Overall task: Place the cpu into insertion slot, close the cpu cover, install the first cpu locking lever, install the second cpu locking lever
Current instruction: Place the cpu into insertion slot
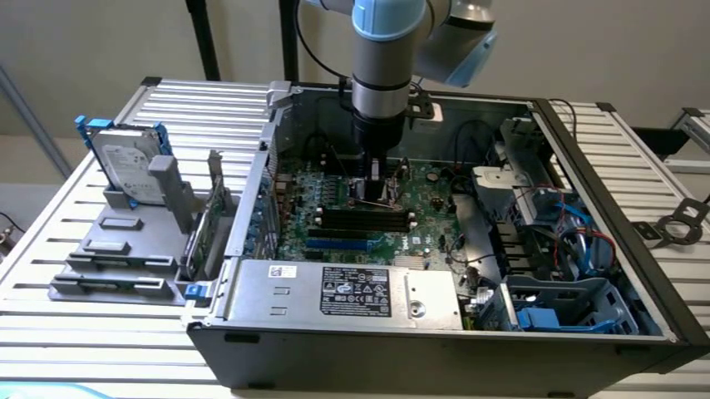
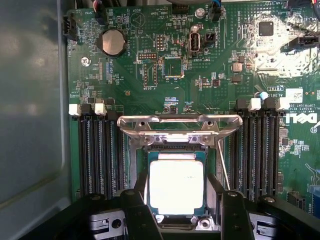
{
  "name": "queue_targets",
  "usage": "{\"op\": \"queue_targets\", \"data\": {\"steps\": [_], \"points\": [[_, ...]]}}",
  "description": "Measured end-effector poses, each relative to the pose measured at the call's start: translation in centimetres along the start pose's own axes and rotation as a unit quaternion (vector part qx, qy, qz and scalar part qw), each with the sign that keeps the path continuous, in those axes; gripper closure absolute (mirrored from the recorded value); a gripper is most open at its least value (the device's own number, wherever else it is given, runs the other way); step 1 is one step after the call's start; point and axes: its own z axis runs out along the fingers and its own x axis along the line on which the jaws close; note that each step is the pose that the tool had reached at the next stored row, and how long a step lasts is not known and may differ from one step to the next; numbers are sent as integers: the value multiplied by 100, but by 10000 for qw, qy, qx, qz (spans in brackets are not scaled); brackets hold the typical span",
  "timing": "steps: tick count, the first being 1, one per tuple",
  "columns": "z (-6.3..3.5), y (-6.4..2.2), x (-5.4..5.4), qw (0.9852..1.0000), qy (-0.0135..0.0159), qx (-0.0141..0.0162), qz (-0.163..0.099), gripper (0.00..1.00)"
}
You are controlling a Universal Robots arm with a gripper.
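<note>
I see the small flat square silvery cpu (image 2: 176, 187), thin green edge showing, lying level in the dark square metal-rimmed insertion slot (image 2: 139, 161) directly beneath the gripper (image 2: 177, 197). The thin silvery window-frame cpu cover (image 2: 177, 125) stands swung open just past the gripper.

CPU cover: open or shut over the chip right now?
Open. The cpu cover stands raised off the insertion slot, and the cpu lies in the slot with its silvery top fully bare.

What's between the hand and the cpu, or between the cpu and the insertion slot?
Nothing visible. The cpu is right at the hand, directly over the insertion slot, and the cpu cover stands tilted back off the opening.
</note>
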Motion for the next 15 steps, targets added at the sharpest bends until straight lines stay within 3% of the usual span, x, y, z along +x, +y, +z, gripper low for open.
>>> {"op": "queue_targets", "data": {"steps": [15], "points": [[2, 3, 14, 10000, -54, -2, -2, 46]]}}
